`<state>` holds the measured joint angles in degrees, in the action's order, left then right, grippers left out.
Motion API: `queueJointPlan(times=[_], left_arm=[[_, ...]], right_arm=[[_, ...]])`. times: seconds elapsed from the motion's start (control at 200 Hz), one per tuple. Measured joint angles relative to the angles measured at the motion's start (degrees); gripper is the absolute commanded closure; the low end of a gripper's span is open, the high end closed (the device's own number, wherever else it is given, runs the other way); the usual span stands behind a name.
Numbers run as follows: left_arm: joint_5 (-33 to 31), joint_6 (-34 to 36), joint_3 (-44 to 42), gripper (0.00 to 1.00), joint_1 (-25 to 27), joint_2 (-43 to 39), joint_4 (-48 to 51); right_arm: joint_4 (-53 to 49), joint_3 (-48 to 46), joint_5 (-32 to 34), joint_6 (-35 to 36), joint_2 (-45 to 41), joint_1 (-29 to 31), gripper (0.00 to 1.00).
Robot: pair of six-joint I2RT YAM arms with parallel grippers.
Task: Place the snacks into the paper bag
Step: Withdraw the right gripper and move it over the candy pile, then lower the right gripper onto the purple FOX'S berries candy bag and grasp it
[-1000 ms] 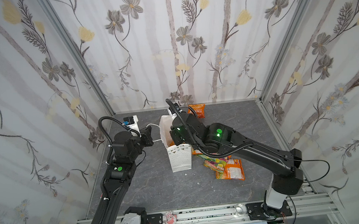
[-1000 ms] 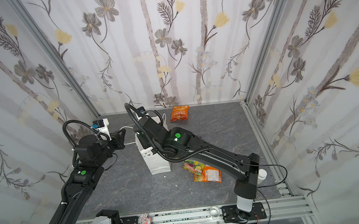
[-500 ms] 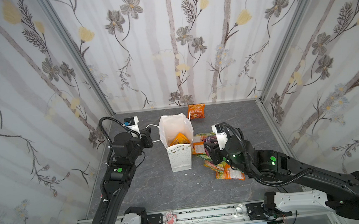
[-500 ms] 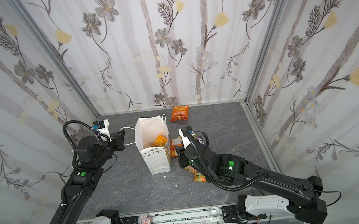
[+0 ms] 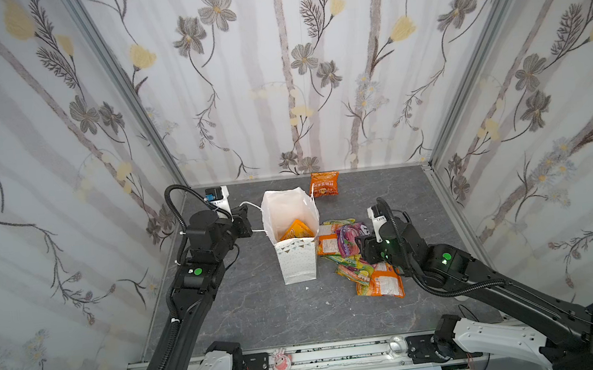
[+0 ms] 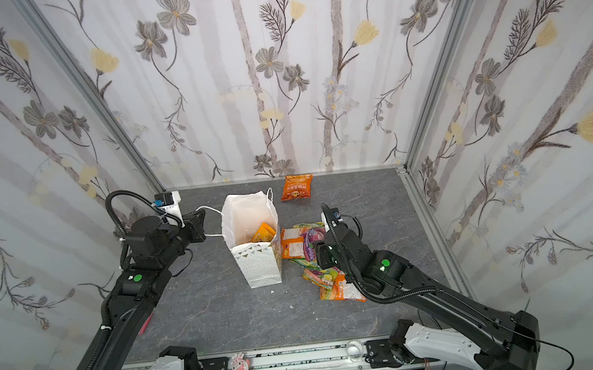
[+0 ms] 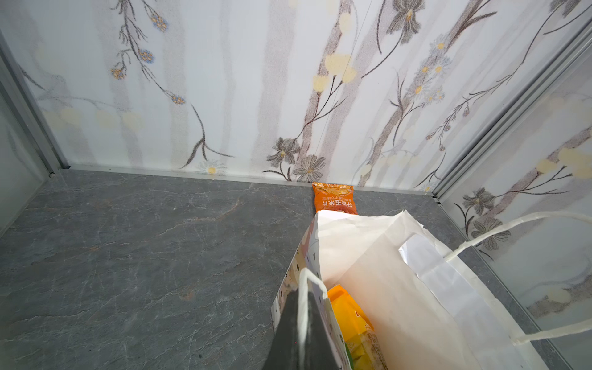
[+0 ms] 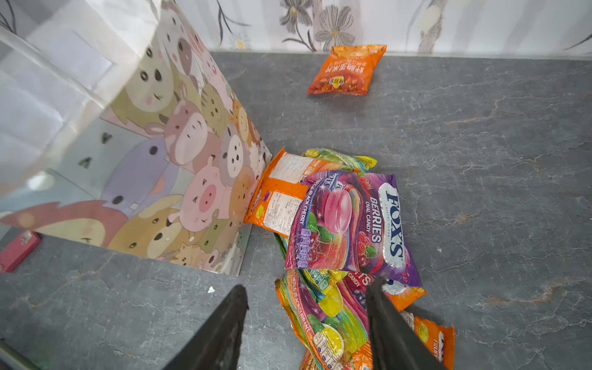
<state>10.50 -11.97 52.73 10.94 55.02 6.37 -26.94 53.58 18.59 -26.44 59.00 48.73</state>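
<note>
Snacks (image 5: 348, 248) lie mostly out on the dark grey counter (image 5: 264, 317), so I judge the job to be at an early stage. Only one orange packet (image 5: 296, 229) shows inside the paper bag (image 5: 298, 268), leaning against an inner wall. The bag stands upright and open near the middle of the counter. It is white, with small dots and triangle bunting on the face toward the robot's base and cartoon animals on the side facing the heap. The left fingers (image 7: 288, 323) are pressed together on its white cord handle (image 7: 301, 298) at the rim, apparently to steady the bag. The right fingers (image 8: 224, 330) are spread and empty, poised over the near end of the heap with a green-yellow FOX'S packet (image 8: 323, 307) between them; I cannot tell whether they touch it. The heap sits just beside the bag on the right arm's side. A purple-pink FOX'S Berries packet (image 8: 349, 224) lies on top, and an orange packet with its printed back up (image 8: 282, 195) touches the bag's wall. Another green-yellow packet (image 8: 339, 157) peeks out behind, and one more orange packet (image 5: 382, 285) is at the near end. A lone orange packet (image 5: 324, 183) lies well apart by the back wall. Those in the heap are flattish, glossy, crinkled plastic, overlapping one another, so they probably slide easily.
</note>
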Motion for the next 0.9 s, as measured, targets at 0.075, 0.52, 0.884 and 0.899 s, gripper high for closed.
queueJointPlan(times=[0.075, 0.52, 0.884, 0.899], left_arm=[[-0.3, 0.0, 0.1, 1.00, 0.0, -0.1, 0.1], [-1.1, 0.2, -3.4, 1.00, 0.0, -4.6, -0.5], [-1.5, 0.2, -4.1, 1.00, 0.0, -5.2, -0.6], [-1.5, 0.2, -4.1, 1.00, 0.0, -5.2, -0.6]], right_arm=[[0.1, 0.3, -0.7, 1.1, 2.2, -0.3, 0.36], [0.2, 4.1, -0.2, 4.7, 16.2, -0.4, 0.34], [1.1, 7.1, 0.7, 5.9, 25.1, -0.5, 0.34], [1.2, 7.1, 0.9, 5.9, 25.4, -0.5, 0.34]])
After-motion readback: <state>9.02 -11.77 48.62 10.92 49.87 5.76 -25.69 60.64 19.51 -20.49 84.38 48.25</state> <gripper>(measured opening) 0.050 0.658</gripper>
